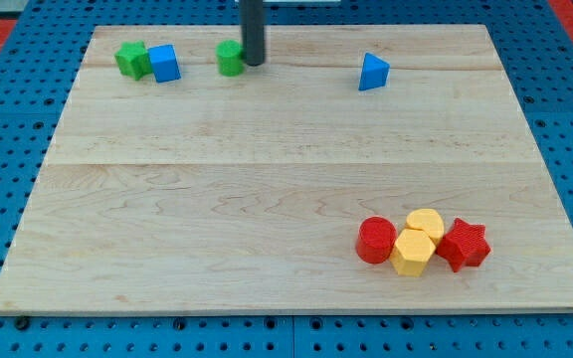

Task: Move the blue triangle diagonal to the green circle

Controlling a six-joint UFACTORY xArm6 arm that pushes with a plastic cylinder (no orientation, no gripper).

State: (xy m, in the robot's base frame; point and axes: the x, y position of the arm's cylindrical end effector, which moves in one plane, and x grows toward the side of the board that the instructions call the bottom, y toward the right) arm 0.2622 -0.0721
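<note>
The blue triangle [372, 73] sits near the view's top, right of centre. The green circle [230, 58] stands near the top, left of centre. My tip [254, 63] is right beside the green circle, at its right edge, touching or nearly touching it. The blue triangle is well to the right of my tip, apart from it.
A green block [131, 60] and a blue cube [164, 63] sit together at the view's top left. At the bottom right are a red circle [376, 241], two yellow blocks [413, 252] [426, 223] and a red star [465, 245], clustered. The wooden board [217, 199] lies on a blue pegboard.
</note>
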